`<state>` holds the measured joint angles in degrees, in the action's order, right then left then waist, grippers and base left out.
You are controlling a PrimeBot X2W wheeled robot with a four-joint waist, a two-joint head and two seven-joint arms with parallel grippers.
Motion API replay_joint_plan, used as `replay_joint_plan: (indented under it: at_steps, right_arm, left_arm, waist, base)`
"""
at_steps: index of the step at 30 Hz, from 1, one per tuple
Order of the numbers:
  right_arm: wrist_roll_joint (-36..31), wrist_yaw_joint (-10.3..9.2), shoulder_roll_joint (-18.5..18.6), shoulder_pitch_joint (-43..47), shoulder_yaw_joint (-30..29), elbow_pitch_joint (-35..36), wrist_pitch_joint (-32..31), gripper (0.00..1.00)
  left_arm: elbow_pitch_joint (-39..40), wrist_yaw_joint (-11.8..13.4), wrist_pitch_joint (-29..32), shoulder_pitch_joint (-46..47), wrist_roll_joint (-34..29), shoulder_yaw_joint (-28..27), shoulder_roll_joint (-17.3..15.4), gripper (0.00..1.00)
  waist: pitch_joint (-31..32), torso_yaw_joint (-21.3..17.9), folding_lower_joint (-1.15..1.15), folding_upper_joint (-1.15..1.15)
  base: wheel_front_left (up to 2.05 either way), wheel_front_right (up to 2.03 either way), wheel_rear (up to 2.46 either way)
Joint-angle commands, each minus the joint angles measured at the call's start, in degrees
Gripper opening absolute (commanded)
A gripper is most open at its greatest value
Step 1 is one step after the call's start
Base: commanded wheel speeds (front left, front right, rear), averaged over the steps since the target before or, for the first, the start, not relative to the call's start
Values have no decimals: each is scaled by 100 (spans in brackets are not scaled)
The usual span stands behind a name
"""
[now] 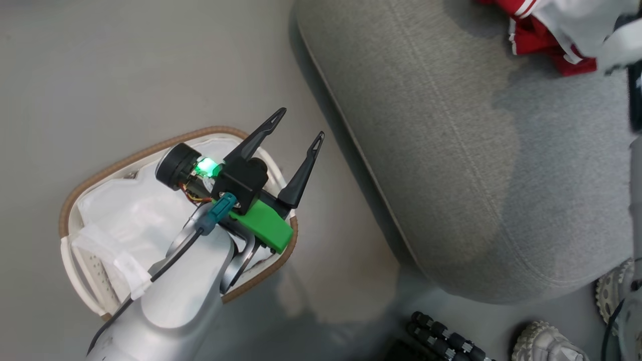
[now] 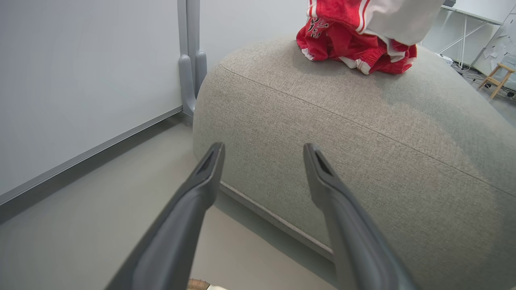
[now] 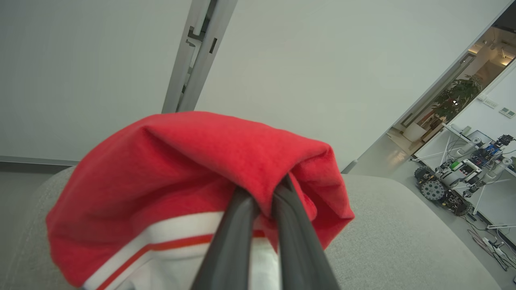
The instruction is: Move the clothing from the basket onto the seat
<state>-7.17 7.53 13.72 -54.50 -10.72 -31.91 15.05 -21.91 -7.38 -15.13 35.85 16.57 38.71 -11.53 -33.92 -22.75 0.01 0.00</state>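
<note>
The white basket [image 1: 75, 200] with its brown rim stands on the floor at lower left, and I see just a white liner sheet [image 1: 125, 215] inside it. My left gripper [image 1: 301, 123] hangs open over the basket's right rim, its fingers pointing at the grey seat [image 1: 441, 150]; nothing is between them [image 2: 264, 149]. Red clothing [image 1: 536, 35] with white trim lies bunched on the seat's far end [image 2: 346, 40], partly under my pale right forearm [image 1: 587, 20]. My right gripper [image 3: 264, 189] is shut on a fold of the red clothing [image 3: 193, 161] above the seat [image 3: 395, 225].
Grey floor [image 1: 125, 60] surrounds the basket, with a narrow strip between it and the seat. A wall post [image 2: 189, 60] stands behind the seat's corner. Pale shoes with knobbly soles and a black ribbed part [image 1: 446, 341] sit at the lower right. A wooden stool [image 2: 498, 78] is far off.
</note>
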Motion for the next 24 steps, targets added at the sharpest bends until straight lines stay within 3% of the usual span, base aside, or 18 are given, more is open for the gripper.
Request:
replay_joint_plan:
  at_steps: [1, 6, 11, 12, 13, 15, 24]
  right_arm:
    - [-107, -8, -75, 209, -164, -183, 17, 0]
    - [-204, -8, -346, 640, -775, -588, 16, 0]
    - [-7, -8, -505, 1024, -1283, -482, 15, 0]
    - [10, -8, -523, 1108, -1305, -465, 15, 9]
    - [49, -8, -545, 1210, -1329, -446, 14, 29]
    - [127, -8, -576, 1366, -1388, -335, 15, 100]
    - [392, -8, -695, 2291, -1037, 267, 15, 100]
  left_arm:
    - [34, -19, -2, 137, 19, 15, -10, 100]
    - [74, -19, -3, 194, 42, 130, 25, 100]
    - [98, -19, -2, 122, 86, 185, -14, 100]
    - [94, -19, -3, 101, 83, 193, -20, 100]
    - [76, -19, -2, 64, 96, 188, -20, 100]
    - [37, -19, -2, -13, 123, 167, 4, 100]
    - [-57, -19, -2, -421, 171, -30, 205, 100]
  waist:
    - [-324, 332, -1, 0]
    - [-329, 377, -1, 0]
    - [-201, 309, -1, 0]
    - [-168, 293, -1, 0]
    - [-108, 268, -1, 0]
    - [15, 218, -1, 0]
    - [780, 116, -1, 0]
  base:
    - [0, 0, 0]
    - [0, 0, 0]
    - [0, 0, 0]
    - [0, 0, 0]
    - [0, 0, 0]
    - [0, 0, 0]
    - [0, 0, 0]
